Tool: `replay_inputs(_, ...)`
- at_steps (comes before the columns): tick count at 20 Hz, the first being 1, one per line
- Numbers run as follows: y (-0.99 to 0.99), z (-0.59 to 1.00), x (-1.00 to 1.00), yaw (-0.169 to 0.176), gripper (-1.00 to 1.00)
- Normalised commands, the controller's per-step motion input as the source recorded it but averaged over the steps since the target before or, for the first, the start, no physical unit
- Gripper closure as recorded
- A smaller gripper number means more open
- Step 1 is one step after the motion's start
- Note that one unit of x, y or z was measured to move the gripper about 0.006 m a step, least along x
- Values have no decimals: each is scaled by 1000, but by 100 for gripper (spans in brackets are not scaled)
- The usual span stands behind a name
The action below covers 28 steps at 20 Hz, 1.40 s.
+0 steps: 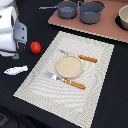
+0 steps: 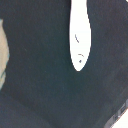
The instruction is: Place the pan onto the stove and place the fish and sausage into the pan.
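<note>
The small dark pan sits on the tan stove at the back, its thin handle pointing to the exterior view's left. The red-orange sausage lies on the black table beside the placemat. The white fish with blue marks lies flat on the table nearer the front. It shows in the upper middle of the wrist view. My gripper hangs on the white arm at the exterior view's left, above the table between the sausage and the fish. Its fingers do not show clearly, and it holds nothing that I can see.
A larger grey pot stands on the stove next to the pan, and a dark burner disc lies at the far right. A pale woven placemat carries a round plate, a knife and a fork.
</note>
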Motion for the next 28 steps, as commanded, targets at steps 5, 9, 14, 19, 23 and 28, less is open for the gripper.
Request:
replay_inputs(5, -232, -391, 72, 26, -100)
replay_inputs(9, -310, -405, 108, 1, -100)
replay_inputs(14, -236, -399, 94, 0, -100)
replay_inputs(19, -127, -331, 174, 0, -100)
replay_inputs(23, -43, -330, 164, 1, -100)
replay_inputs(28, -48, -292, 157, 0, -100)
